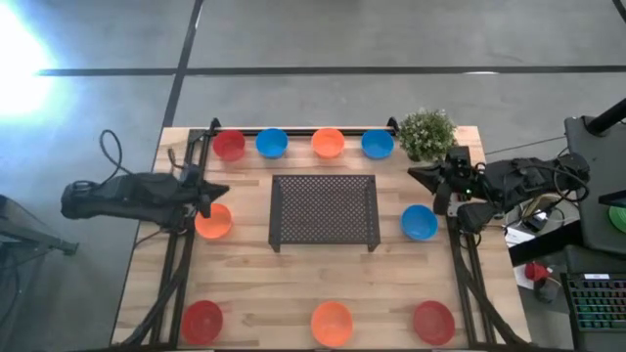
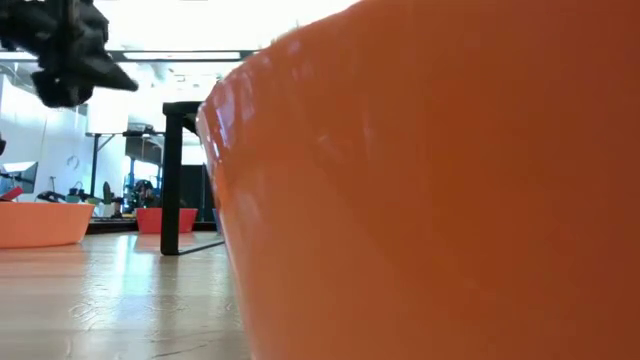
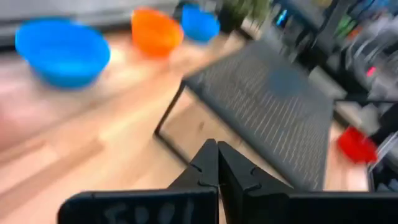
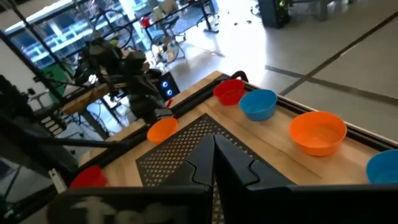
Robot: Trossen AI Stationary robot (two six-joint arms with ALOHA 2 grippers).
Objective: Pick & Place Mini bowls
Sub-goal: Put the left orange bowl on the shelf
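Note:
Several mini bowls stand on their bases on the wooden table. The far row holds a red bowl [image 1: 229,145], a blue bowl [image 1: 272,143], an orange bowl [image 1: 329,143] and another blue bowl [image 1: 378,144]. An orange bowl [image 1: 213,222] sits left of the rack and a blue bowl [image 1: 420,223] right of it. The near row holds a red bowl [image 1: 202,321], an orange bowl [image 1: 332,323] and a red bowl [image 1: 433,322]. My left gripper [image 1: 220,191] [image 3: 217,158] hovers shut just beyond the left orange bowl. My right gripper [image 1: 416,174] [image 4: 213,146] hovers shut beyond the right blue bowl.
A dark mesh rack [image 1: 325,210] stands in the table's middle between the arms. A small green potted plant [image 1: 427,132] sits at the far right corner. The near orange bowl [image 2: 450,180] fills most of the low view. Bare wood lies between the rack and the near row.

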